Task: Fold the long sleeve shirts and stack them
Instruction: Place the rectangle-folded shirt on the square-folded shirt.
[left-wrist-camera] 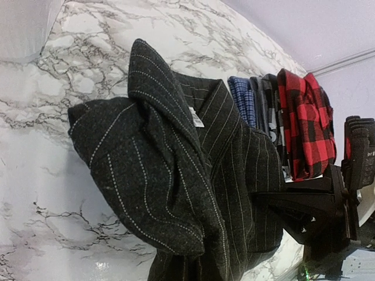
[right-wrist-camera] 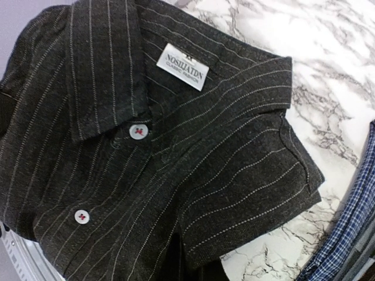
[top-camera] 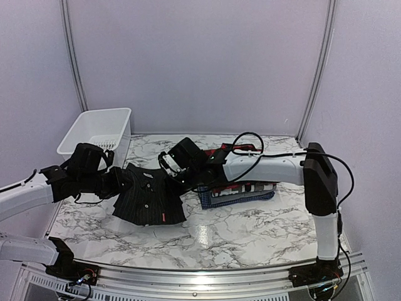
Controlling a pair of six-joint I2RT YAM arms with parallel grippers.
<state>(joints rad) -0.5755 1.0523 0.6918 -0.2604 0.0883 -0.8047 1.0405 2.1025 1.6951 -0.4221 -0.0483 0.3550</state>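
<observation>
**Worktop: two things down on it**

We see a white marble-pattern worktop (top-camera: 250, 232) with grey veining. The white bin (top-camera: 94, 128) sits at the far left corner, by the back wall. The black pinstriped shirt (top-camera: 147, 197) is left of centre, buttoned, collar toward the back; we can't tell how much of it lies flat. The blue checked shirt (top-camera: 241, 199) lies right of centre, bottom layer of a stack. A strip of marble shows between the two shirts.
</observation>
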